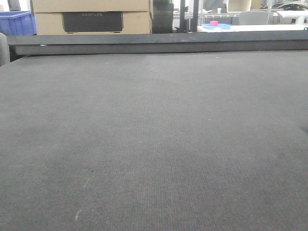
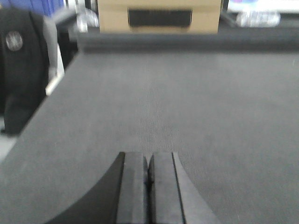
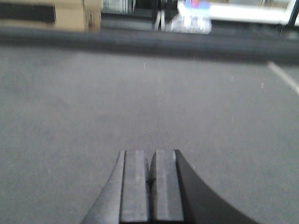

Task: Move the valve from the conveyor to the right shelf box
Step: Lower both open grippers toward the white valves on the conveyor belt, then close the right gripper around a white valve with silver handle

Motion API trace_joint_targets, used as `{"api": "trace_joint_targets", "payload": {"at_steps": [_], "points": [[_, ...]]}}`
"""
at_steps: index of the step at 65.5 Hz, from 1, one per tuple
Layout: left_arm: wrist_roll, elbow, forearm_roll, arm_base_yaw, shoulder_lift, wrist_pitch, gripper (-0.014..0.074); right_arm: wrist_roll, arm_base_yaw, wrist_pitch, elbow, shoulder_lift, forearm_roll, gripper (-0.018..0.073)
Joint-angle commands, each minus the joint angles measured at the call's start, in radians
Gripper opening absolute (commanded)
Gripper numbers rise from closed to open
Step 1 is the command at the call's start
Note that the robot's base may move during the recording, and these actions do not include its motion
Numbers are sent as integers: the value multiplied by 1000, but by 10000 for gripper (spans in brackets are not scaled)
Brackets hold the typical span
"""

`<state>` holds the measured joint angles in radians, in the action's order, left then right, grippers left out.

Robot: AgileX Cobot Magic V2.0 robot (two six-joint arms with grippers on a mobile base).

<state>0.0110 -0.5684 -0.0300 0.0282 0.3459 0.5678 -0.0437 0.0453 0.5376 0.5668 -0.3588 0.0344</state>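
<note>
Your left gripper (image 2: 148, 184) is closed: its two dark pads meet along a thin seam, with nothing between them. It sits low over the conveyor (image 2: 196, 112); you cannot tell whether it touches the fabric. Your right gripper (image 3: 152, 184) is closed and empty in the same way, pads pressed together, low over the same grey belt.

The valve does not show in any of the three views, so you cannot tell where it lies.

Ahead of both grippers the woven surface runs flat and bare to the far edge, where a dark rail (image 1: 154, 43) crosses the full width. In the left wrist view the belt's left edge slants away from you, and a black garment (image 2: 21, 70) hangs just beyond it. In the right wrist view a thin white line (image 3: 282, 77) cuts diagonally near the right side; what it is you cannot tell through the blur.

Beyond the rail stands a cardboard box (image 1: 91, 17) with a dark panel in its face. A blue crate (image 1: 17, 23) is to its left. Far off to the right a small pink object (image 1: 214, 23) rests on a blue tray (image 1: 222, 26).
</note>
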Motion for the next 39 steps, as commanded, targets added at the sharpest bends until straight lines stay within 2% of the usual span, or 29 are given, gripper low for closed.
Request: {"api": "trace_joint_targets", "payload": {"at_steps": [1, 12, 20, 30, 39], "points": [[-2, -72, 30, 0, 138, 75, -111, -8, 5, 82, 105, -134, 1, -164], [-2, -231, 98, 0, 388, 223, -111, -8, 5, 318, 312, -373, 3, -164], [-2, -349, 120, 0, 560, 336, -111, -8, 5, 453, 418, -508, 3, -164], [-2, -449, 122, 0, 703, 361, -111, -8, 5, 467, 480, -629, 11, -164], [-3, -485, 122, 0, 774, 359, -111, -5, 5, 408, 491, -691, 43, -164]]}}
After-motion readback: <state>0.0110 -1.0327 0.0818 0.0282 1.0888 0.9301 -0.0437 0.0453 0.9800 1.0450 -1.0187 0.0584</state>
